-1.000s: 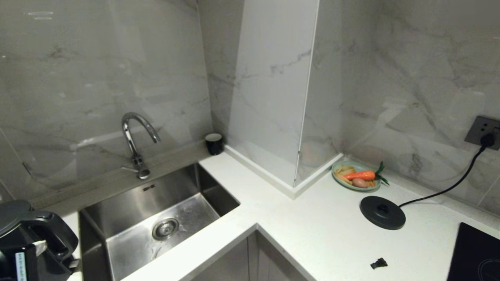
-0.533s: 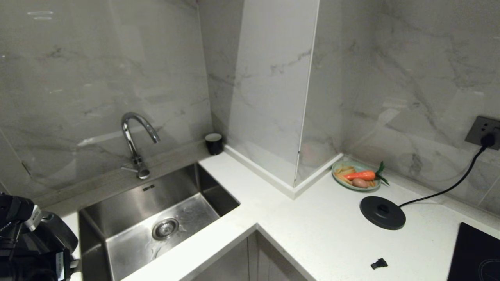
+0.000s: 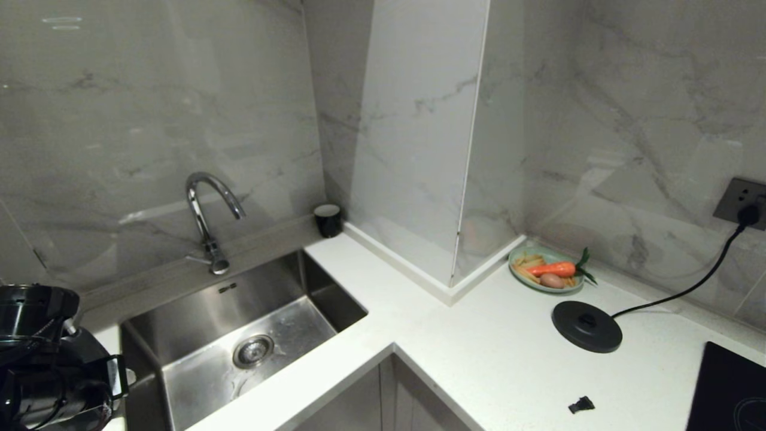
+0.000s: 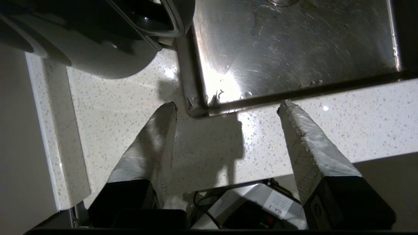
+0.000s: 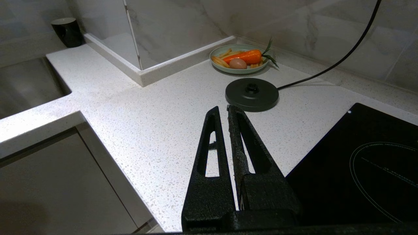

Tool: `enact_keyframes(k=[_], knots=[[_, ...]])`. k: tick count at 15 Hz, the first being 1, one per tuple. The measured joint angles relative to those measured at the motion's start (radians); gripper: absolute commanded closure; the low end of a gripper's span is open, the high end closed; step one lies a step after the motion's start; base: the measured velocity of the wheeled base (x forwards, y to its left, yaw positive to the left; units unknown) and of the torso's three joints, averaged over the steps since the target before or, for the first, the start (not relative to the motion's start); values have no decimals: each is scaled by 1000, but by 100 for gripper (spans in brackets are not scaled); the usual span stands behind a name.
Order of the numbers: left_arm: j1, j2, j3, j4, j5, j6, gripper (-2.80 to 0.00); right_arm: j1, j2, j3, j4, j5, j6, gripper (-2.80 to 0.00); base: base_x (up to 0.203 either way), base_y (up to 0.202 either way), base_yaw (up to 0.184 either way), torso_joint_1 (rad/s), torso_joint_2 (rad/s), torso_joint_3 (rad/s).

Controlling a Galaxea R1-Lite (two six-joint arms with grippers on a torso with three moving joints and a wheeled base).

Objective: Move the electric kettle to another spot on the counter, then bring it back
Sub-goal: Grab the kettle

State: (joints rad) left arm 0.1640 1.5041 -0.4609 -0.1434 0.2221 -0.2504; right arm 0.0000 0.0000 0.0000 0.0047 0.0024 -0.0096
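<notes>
Head view: electric kettle [image 3: 27,314] sits at far left edge of the white speckled desk [image 3: 479,359], left of the steel sink [image 3: 239,335], w/ the left arm's dark wrist hardware crowding in front of it. Chrome tap [image 3: 206,215] behind sink, small black cup [image 3: 328,219] in the corner by the wall. Over on the right: round black kettle base [image 3: 586,326] w/ cord running to a wall socket [image 3: 741,203], green plate [image 3: 519,276] w/ carrot [image 3: 550,269] and potato beside it, induction hob [image 3: 727,389] at the edge, a small black bit [image 3: 580,404] on the desk near front. Left wrist view: left tool [image 4: 227,107] has its taped fingers [image 4: 153,137] spread wide, nothing between them, hanging above the desk at the sink's corner; kettle body [image 4: 107,49] just beyond, apart from the fingers. Right wrist view: right tool [image 5: 225,112] w/ black fingers pressed together, empty, above the desk short of the kettle base [image 5: 251,94], hob [image 5: 359,163] alongside.
</notes>
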Motion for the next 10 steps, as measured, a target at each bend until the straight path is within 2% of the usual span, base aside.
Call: enact_keyframes(k=[4,10], knots=[[25,85,-12,-75,1,8,-280,0,0,0,0,0,0,0,0,0,0,0,0,0],[96,184,-29,-208,1,55,-280,0,0,0,0,0,0,0,0,0,0,0,0,0]])
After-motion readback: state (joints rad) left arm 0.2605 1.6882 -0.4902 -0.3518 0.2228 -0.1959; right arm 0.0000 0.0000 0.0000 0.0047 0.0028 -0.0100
